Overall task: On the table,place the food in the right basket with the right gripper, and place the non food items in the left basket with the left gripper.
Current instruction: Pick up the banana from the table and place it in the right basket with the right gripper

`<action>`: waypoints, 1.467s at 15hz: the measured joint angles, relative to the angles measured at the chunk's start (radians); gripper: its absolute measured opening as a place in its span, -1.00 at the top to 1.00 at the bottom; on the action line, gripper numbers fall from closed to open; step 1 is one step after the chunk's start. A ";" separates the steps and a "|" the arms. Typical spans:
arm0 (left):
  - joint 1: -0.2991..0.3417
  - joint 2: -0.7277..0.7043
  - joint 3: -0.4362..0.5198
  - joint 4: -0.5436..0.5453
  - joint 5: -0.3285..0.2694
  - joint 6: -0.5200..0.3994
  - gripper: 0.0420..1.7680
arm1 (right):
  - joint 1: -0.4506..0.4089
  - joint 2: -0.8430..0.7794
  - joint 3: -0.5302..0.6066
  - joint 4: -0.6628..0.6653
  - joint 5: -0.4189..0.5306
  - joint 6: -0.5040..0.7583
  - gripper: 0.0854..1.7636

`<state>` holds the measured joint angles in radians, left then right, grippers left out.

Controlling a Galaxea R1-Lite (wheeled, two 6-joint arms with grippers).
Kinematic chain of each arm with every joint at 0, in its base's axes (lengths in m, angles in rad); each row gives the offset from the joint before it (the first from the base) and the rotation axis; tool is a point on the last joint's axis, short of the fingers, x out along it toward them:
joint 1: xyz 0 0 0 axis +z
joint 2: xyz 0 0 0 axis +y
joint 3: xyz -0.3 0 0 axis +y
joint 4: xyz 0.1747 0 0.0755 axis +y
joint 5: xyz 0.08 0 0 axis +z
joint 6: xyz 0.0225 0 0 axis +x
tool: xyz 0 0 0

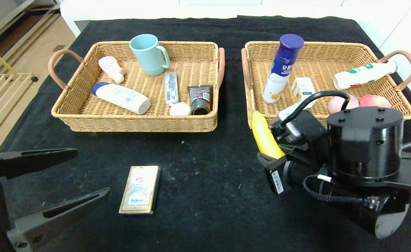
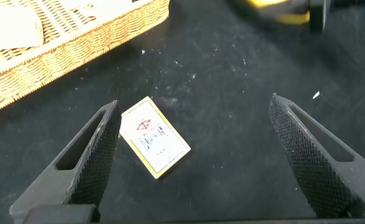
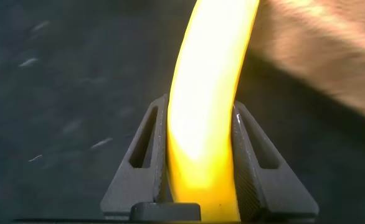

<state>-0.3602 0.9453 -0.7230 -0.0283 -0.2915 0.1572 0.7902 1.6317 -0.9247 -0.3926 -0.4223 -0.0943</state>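
Right gripper (image 3: 201, 155) fingertips show in the head view on either side of the banana; the wrist camera shows the grip too. Far tip of the curved yellow banana (image 1: 264, 135) is cut off at that camera's frame edge, and the basket wall behind it is blurred. Print on the flat gold-edged card box (image 1: 140, 189) is too small to read.

Right gripper: jaws partly closed, clamped on the banana, one finger (image 3: 142, 165) on each side of the fruit. Banana runs forward out of the jaws, its far end up against the front left corner of the right woven wicker basket (image 1: 394, 94), still outside the rim. Ahead of the gripper, inside that basket: upright white bottle with purple cap (image 1: 282, 68), small carton (image 1: 303, 89), white bottle lying down (image 1: 364, 75), two pinkish fruits (image 1: 373, 100).

Left gripper (image 2: 195, 155): released, jaws spread wide, holding nothing, hovering over the black table cloth (image 1: 205, 168). Card box lies flat on the cloth just ahead of it, seen between the two fingers, not touching either. Left woven wicker basket (image 1: 138, 120) sits farther ahead, holding a teal mug (image 1: 149, 54), tubes and bottles.
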 joint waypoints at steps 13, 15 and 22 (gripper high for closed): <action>-0.015 0.003 0.003 0.000 0.000 0.001 -0.94 | -0.226 -0.119 -0.055 0.074 0.005 -0.031 0.29; -0.016 0.004 0.004 0.000 0.000 0.001 -0.94 | -0.276 -0.111 -0.100 0.084 0.006 -0.041 0.29; -0.016 0.007 0.008 0.000 -0.001 0.003 -0.94 | -0.455 -0.003 -0.271 0.089 0.069 -0.047 0.29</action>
<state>-0.3757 0.9526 -0.7147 -0.0283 -0.2923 0.1602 0.3353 1.6289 -1.1955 -0.3040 -0.3534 -0.1413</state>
